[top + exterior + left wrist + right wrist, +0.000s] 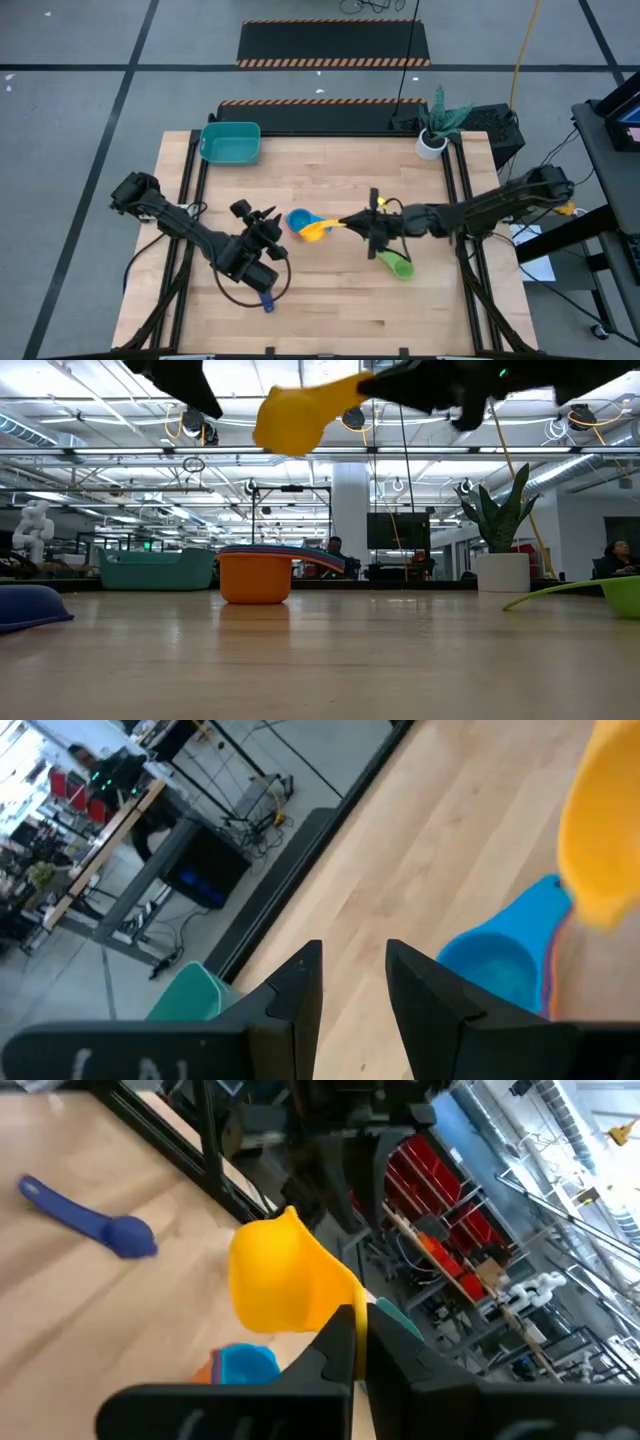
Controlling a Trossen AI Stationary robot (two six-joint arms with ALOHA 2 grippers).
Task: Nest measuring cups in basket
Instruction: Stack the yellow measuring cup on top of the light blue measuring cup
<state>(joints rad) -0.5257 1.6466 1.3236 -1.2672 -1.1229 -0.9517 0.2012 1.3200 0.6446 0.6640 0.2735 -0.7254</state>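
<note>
My right gripper [352, 222] is shut on the yellow measuring cup [314, 230], which hangs in the air over the stacked cups. Under it a blue cup [298, 219] sits inside an orange cup [254, 577] that stands on the table. The green cup [396, 264] lies on the table below the right arm. The dark blue cup [266, 300] lies near the table's near edge. My left gripper [355, 985] is open, just left of the stack, and touches nothing. The teal basket [231, 142] stands at the far left corner. My right gripper pinches the yellow cup's handle [352, 1302] between its two fingers [335, 1342], coming level from the table's right side, along the handle. The cup is lifted clear of the table, its bowl [296, 417] out ahead of the fingertips and above the blue cup.
A white plant pot [432, 144] with a green plant stands at the table's far right corner. Black rails run along the table's left and right sides. Bare wood lies between the stack and the basket and along the near edge.
</note>
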